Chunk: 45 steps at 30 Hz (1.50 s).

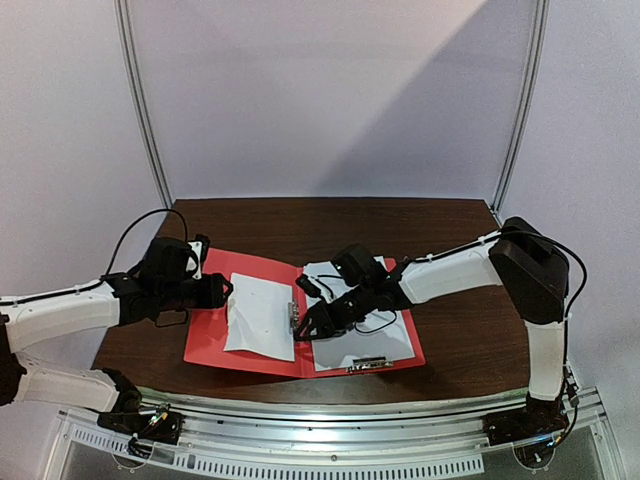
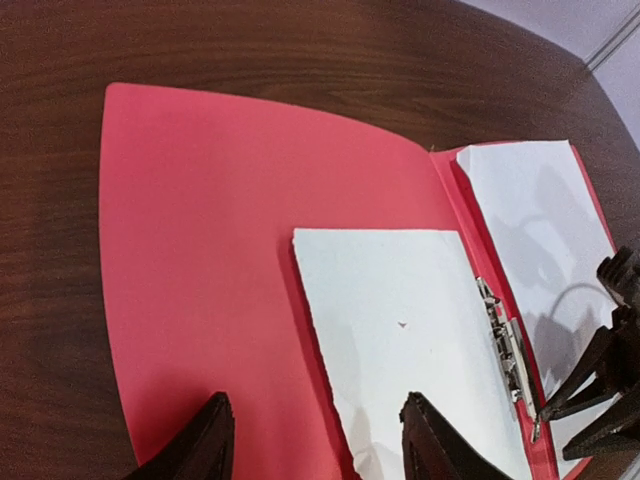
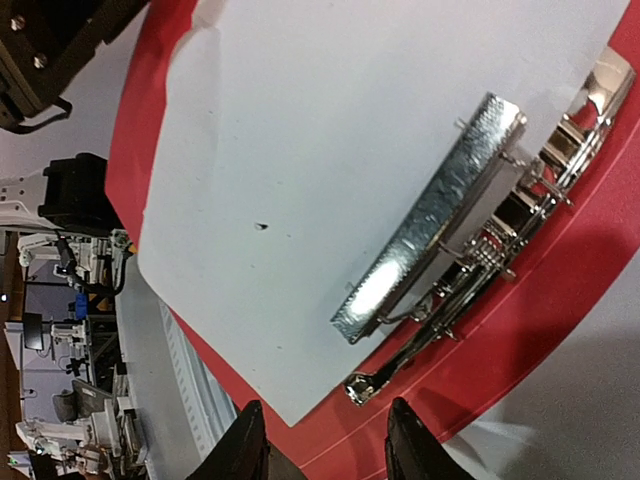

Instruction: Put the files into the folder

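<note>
The red folder (image 1: 209, 335) lies open on the table. The small white sheet (image 1: 262, 315) lies on its left half, its right edge under the metal clip (image 1: 297, 318) at the fold. The large white sheet (image 1: 362, 335) lies on the right half. My left gripper (image 1: 224, 291) is open at the small sheet's left edge. In the left wrist view my left gripper (image 2: 318, 452) straddles the edge of the small sheet (image 2: 400, 330) over the folder (image 2: 200, 260). My right gripper (image 1: 304, 322) is open by the clip. In the right wrist view my right gripper (image 3: 325, 450) is just short of the clip (image 3: 440, 230), whose bar lies on the small sheet (image 3: 300, 150).
The right arm lies across the large sheet (image 2: 530, 220). A second small metal clip (image 1: 370, 365) sits at the folder's near right edge. Dark wooden table (image 1: 460, 330) surrounds the folder. A metal rail (image 1: 330, 420) runs along the near edge.
</note>
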Each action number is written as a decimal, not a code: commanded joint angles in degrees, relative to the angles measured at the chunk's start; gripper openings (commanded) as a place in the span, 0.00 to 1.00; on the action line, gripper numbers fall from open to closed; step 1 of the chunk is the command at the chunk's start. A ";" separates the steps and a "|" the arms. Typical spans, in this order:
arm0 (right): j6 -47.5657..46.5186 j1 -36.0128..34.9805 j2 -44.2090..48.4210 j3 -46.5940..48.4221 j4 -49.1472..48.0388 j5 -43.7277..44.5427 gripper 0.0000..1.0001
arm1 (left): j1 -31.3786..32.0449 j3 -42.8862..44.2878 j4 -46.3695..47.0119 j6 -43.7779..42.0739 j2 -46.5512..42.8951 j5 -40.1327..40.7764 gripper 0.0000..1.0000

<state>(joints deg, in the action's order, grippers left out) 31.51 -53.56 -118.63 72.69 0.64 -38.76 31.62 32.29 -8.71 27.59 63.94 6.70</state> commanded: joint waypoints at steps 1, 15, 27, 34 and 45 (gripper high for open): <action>6.48 -0.32 0.91 -0.09 -5.98 -2.86 0.40 | -0.33 -1.91 -1.31 1.34 -2.54 0.67 0.57; 8.04 -0.36 0.39 0.29 -1.95 0.50 0.45 | -0.33 -2.11 -1.81 0.83 -4.03 0.98 0.57; 10.58 -0.40 -1.97 -0.09 -4.33 -1.39 0.47 | -0.33 -2.38 -1.92 0.47 -4.35 1.25 0.57; 11.18 -0.40 -3.04 0.18 -4.63 -1.89 0.47 | -0.33 -2.86 -1.76 0.47 -4.35 1.29 0.57; 13.77 -0.36 -3.95 -0.26 -10.38 -5.23 0.47 | -0.33 -3.25 -1.60 -0.05 -3.73 1.17 0.57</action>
<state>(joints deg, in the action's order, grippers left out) 43.81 -53.60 -120.73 72.66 -6.07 -41.95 31.62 30.02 -9.41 28.51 60.10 7.40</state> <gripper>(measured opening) 0.471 0.568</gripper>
